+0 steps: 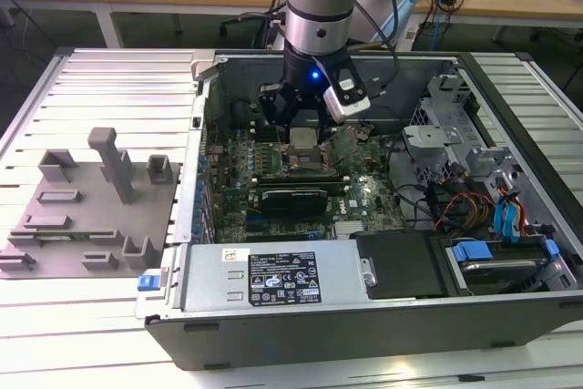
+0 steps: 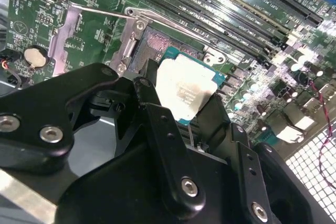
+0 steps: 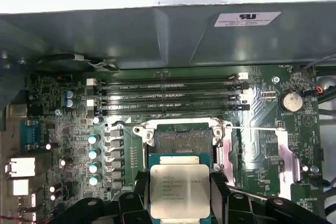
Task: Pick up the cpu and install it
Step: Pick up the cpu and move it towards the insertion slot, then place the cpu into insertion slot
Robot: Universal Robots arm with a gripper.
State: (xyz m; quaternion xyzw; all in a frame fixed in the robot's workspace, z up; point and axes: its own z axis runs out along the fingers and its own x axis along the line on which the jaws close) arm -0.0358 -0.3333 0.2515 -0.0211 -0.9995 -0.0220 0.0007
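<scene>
The gripper [image 2: 182, 100] is closed upon the cpu [image 3: 180, 190]. The cpu is pinched by two opposite edges between the black fingers [image 3: 218, 190], with its pale metal top turned toward the wrist cameras. It is held flat and is judged to hang clear of the board [image 3: 262, 145], not yet seated.

Just beyond the cpu, in the first wrist view, the open socket [image 3: 184, 141] is seen, its dark contact field bared and its thin lever [image 3: 257, 128] laid out to one side. The cpu's edges run square with the socket's edges, so no twist is apparent. The offset is judged short, leading from the gripper toward the memory slots [image 3: 168, 95]. Farther off, the grey case wall [image 3: 157, 35] is met.
</scene>
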